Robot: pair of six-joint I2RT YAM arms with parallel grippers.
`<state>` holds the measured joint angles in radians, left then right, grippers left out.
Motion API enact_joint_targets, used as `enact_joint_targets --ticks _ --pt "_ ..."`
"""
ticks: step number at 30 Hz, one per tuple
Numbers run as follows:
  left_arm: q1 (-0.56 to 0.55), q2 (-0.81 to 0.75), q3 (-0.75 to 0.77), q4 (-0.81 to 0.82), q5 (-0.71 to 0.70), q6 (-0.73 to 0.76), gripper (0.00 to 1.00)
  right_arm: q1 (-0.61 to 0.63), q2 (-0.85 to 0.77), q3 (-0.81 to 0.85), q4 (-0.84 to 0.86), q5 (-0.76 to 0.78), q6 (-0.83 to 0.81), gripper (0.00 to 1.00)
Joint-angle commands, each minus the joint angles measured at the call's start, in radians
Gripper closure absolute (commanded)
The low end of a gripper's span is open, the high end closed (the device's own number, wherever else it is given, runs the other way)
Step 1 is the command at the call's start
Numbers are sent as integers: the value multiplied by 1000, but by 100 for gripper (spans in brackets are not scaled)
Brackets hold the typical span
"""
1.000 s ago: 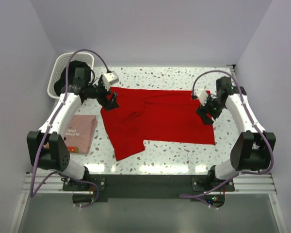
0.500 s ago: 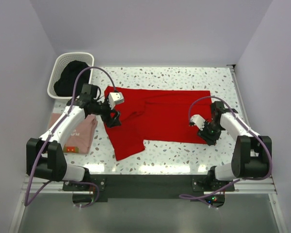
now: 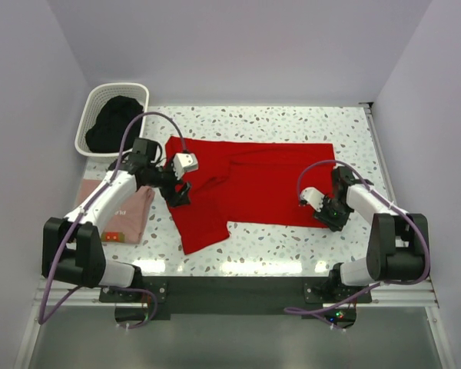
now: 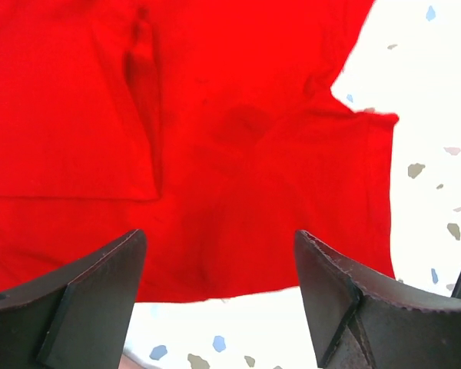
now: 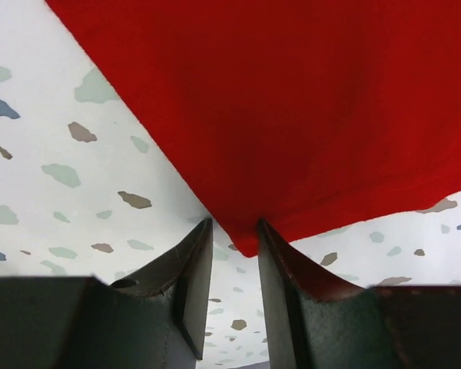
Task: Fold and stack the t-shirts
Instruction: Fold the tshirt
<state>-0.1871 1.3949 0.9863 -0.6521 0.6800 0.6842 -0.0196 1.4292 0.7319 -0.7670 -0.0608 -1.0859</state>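
The plain bright red cloth t-shirt point(image 3: 261, 184) lies spread mostly flat across the table's middle. It is creased toward 10 o'clock, and one flap juts toward 7 o'clock. The pale dusty pink cloth t-shirt point(image 3: 137, 211), with small print, lies folded into a compact rectangle at 9 o'clock, near the red one.

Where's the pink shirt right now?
In the top view, the folded pink t-shirt lies at the table's left edge, partly under the left arm, nearer than the white basket and left of the red t-shirt.
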Motion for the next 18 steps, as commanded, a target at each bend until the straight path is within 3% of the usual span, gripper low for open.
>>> enact_joint_targets --ticks 1,7,12,18 --pt "-34 -25 -47 -33 -48 83 20 1 22 -28 60 10 -17 69" --pt "-219 -73 -201 -23 -236 156 36 3 31 -3 49 10 0 100" --pt "-324 -63 -279 55 -370 130 39 1 25 18 31 7 12 100" --pt "-353 -31 -290 63 -382 129 38 1 22 26 26 10 14 100"
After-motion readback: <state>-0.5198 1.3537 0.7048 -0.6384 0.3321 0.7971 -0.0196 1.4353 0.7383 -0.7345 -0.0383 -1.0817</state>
